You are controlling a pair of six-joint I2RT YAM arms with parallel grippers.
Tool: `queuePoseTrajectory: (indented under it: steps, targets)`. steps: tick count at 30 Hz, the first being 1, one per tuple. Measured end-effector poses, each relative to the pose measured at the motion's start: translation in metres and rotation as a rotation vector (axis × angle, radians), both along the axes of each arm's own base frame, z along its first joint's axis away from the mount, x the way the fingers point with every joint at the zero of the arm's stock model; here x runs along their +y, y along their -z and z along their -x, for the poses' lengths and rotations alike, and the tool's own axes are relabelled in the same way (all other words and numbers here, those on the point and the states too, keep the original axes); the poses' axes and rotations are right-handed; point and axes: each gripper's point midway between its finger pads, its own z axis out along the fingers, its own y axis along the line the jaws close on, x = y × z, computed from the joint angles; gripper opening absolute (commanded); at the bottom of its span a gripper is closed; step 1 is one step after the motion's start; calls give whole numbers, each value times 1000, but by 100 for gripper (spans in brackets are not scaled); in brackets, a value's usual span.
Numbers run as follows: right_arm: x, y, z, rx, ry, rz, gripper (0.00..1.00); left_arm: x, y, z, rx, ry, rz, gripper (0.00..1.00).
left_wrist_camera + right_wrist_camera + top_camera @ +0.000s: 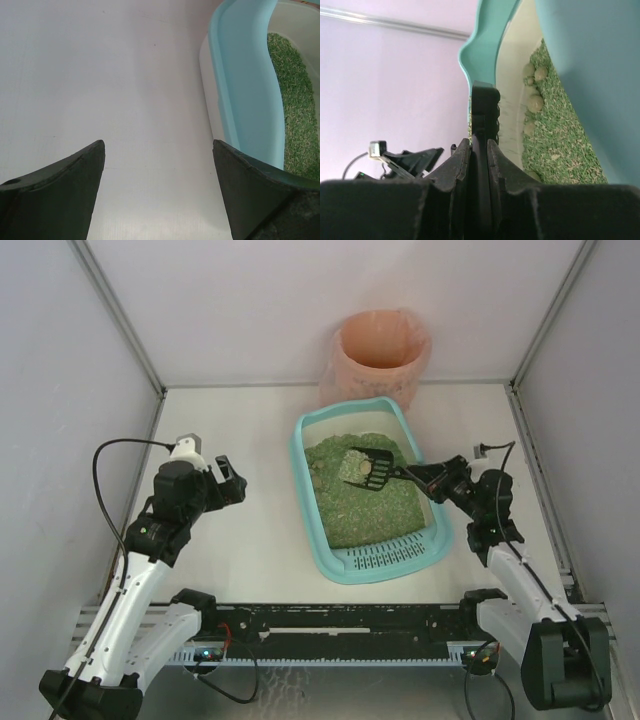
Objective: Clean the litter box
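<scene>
So the white worktop [250, 540] is smooth and matte. The litter box [303, 490] sits in the middle-right of it, long side running away from the arms. It's a light-teal plastic tray with rounded corners and a slotted grate end [385, 558] nearest the bases. The round bin [380, 355] lined with a pink bag stands just behind its far end, I'd guess so the waste only has a short trip.

The left gripper [232, 485] hangs over bare worktop beside the box's left wall, jaws spread wide and holding nothing (looks like it's just parked out of the way).

The right gripper [425, 477] reaches in over the right rim, jaws pinching the handle of the small black slotted scoop [368, 468]. The scoop sits roughly level over the litter with a pale lump [364, 473] in it. I reckon that's so loose grains drop through the slots.

More beige clumps [536, 102] lie along the inner wall in the green, grainy litter [350, 505].
</scene>
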Motion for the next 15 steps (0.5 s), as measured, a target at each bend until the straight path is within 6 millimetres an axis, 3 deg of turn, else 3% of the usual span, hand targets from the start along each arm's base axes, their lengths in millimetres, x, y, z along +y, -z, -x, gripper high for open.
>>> queuePoseTrajectory:
  steps: [7, 12, 15]
  targets:
    - [-5, -16, 7, -29, 10, -82, 0, -2, -2, -2, -8, 8, 7, 92]
    - [-15, 0, 10, 24, 53, -125, 0, -3, -1, -2, -4, 13, 9, 92]
    - [-6, 4, 12, 49, -4, -128, 0, -3, -1, -2, -3, 13, 8, 92]
